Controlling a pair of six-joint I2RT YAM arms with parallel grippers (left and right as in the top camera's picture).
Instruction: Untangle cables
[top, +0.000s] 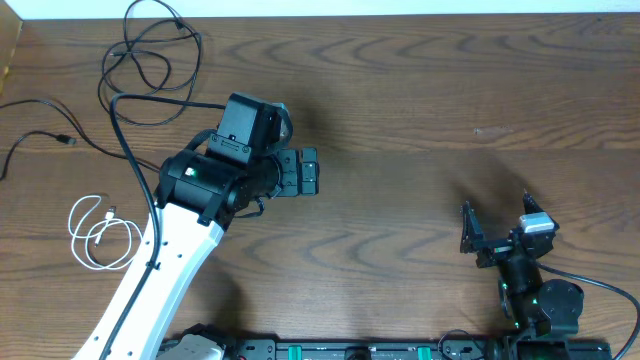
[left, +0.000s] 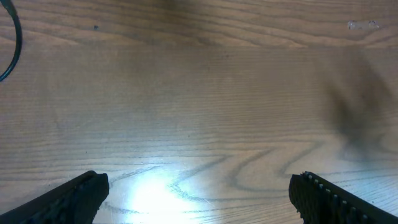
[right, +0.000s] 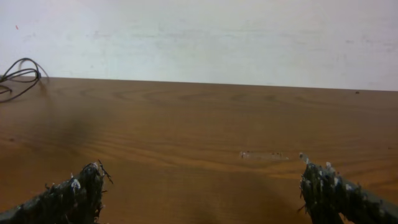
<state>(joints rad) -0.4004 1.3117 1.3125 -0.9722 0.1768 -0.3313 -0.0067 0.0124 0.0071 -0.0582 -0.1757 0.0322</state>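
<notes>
Left pincer (top: 312, 172) spread wide, empty, hovering over bare worktop (top: 420, 100). Right pincer (top: 497, 222) wide too, holding nothing, front right. White cable (top: 100, 232) coiled front left. Black cable (top: 150, 45) looped at far left corner. Second black cable (top: 45, 135) at left edge, seemingly apart from the others.

Bare wood through the middle and right; cords crowd the left.
The brown wood-grain table (top: 420, 90) lies bare between the two arms and along its far edge. A looped thin black cable (top: 135, 48) fills the far-left corner. A second black cord (top: 60, 138) and a coiled white cable (top: 108, 213) line the left edge, beside the white left arm (top: 170, 265).
</notes>
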